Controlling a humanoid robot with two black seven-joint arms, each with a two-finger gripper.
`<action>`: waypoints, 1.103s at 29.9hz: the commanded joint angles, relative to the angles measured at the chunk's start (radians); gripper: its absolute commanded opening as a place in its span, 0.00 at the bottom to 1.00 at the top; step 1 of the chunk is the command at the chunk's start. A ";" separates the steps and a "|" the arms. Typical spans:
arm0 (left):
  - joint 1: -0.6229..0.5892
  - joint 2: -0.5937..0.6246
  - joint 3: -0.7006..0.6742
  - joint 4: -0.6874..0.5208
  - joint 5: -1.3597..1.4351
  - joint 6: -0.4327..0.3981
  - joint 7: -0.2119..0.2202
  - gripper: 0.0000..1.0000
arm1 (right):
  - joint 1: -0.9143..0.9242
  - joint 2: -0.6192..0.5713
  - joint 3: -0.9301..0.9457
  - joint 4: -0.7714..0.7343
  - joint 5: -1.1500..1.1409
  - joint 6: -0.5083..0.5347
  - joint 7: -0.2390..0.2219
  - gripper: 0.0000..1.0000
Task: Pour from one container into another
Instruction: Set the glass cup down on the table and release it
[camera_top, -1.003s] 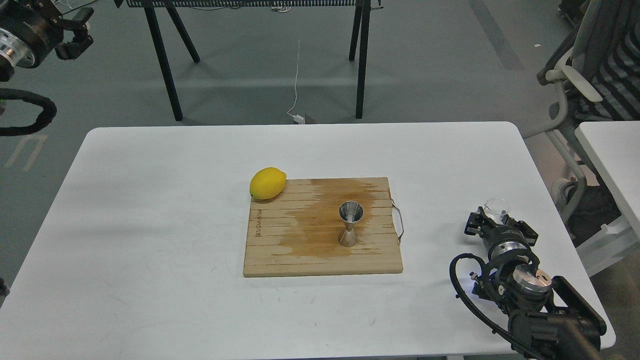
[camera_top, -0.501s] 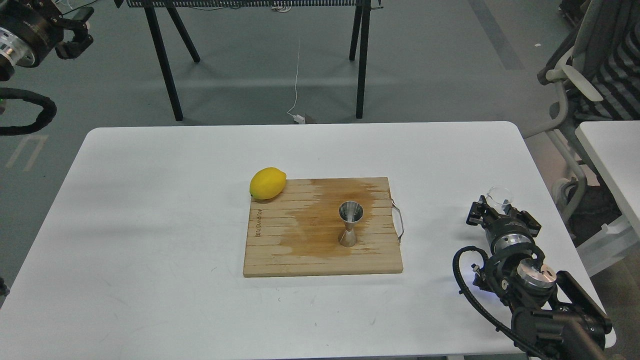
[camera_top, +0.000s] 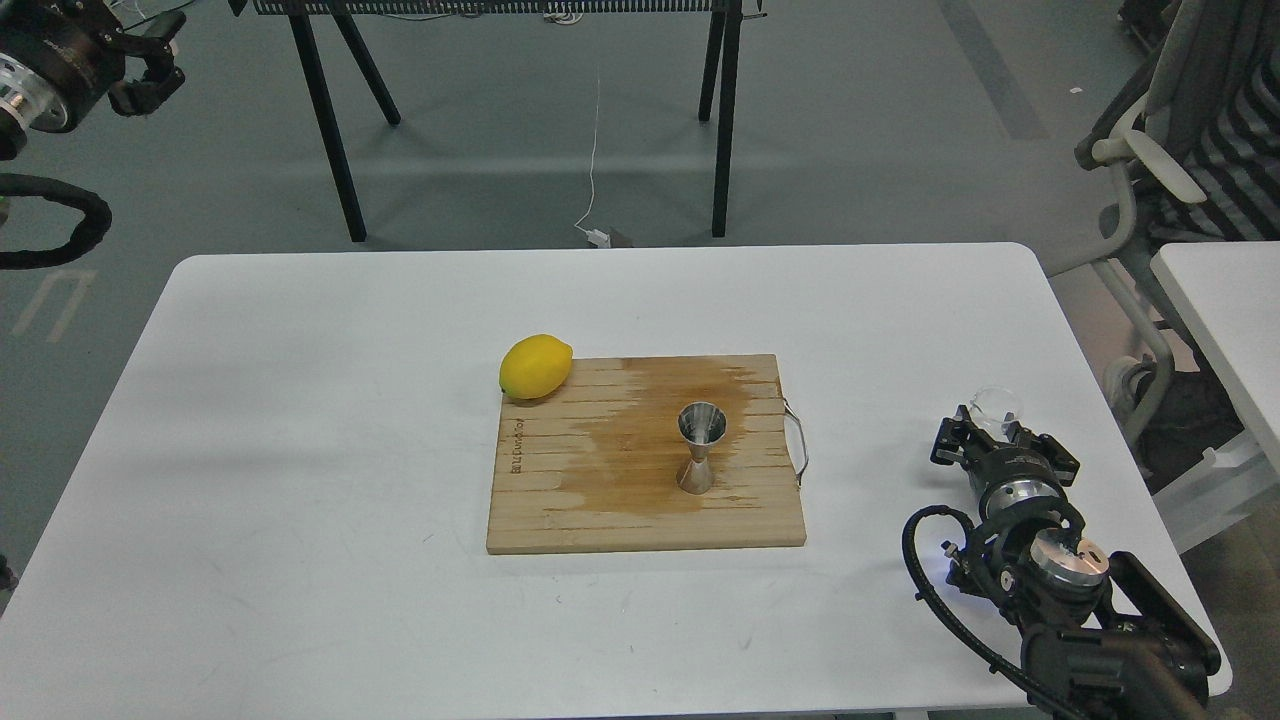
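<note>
The steel jigger (camera_top: 700, 445) stands upright on the wooden cutting board (camera_top: 560, 510), right of the board's middle, on a dark wet stain. The tiny clear cup (camera_top: 997, 403) sits at the table's right side, held upright between the fingertips of my right gripper (camera_top: 992, 428), which is shut on it just above the tabletop. The cup is well to the right of the jigger, past the board's metal handle (camera_top: 798, 445). My left gripper (camera_top: 148, 72) hangs open and empty at the far upper left, off the table.
A yellow lemon (camera_top: 535, 366) rests at the board's back left corner. The white table (camera_top: 300, 420) ends just right of my right arm. A chair (camera_top: 1180, 150) and a second table (camera_top: 1230, 320) stand to the right; a black-legged bench (camera_top: 520, 100) is behind.
My right gripper lifted the clear cup slightly up and right, then came back down a little. The left gripper did not move. Jigger, board and lemon did not move.
</note>
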 joint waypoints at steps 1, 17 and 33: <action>0.000 0.000 0.000 0.000 0.000 0.000 0.001 0.99 | 0.000 0.000 -0.004 0.000 -0.001 -0.002 -0.001 0.83; 0.000 0.000 0.000 0.000 0.000 0.000 0.001 0.99 | 0.001 0.000 -0.029 0.000 -0.003 -0.001 0.004 0.99; -0.009 -0.002 0.000 0.000 0.002 0.001 0.004 0.99 | 0.001 0.000 -0.069 0.010 -0.009 0.001 0.010 0.20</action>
